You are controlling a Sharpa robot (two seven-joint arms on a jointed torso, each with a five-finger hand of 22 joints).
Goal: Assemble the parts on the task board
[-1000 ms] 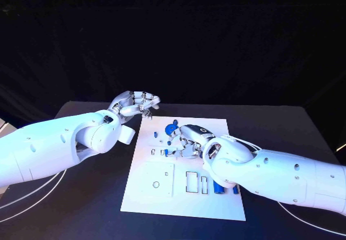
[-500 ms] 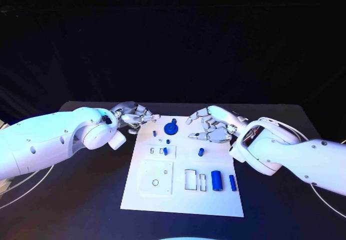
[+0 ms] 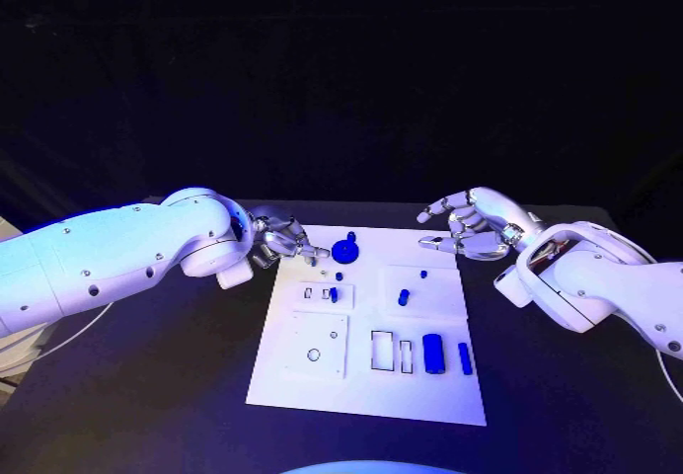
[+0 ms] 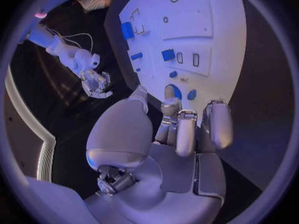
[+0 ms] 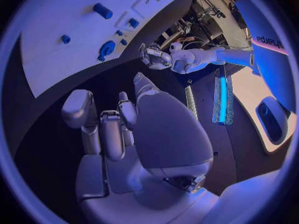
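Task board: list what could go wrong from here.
1. The left hand hangs at the task board far left corner, fingers curled close to the round blue part; a careless reach might knock it.
2. Small blue parts stand loose mid-board; a sweeping arm could topple them.
3. The right hand sits off the board's far right corner, holding nothing, so any grasp needs a fresh approach.

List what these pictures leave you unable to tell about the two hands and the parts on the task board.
- Left hand: in the head view its fingers curl over the task board edge; whether they pinch anything is too small to tell there, but the left wrist view shows them empty.
- Blue round part: seated or lying loose, too small to judge.
- Right hand: its underside is hidden in the head view.
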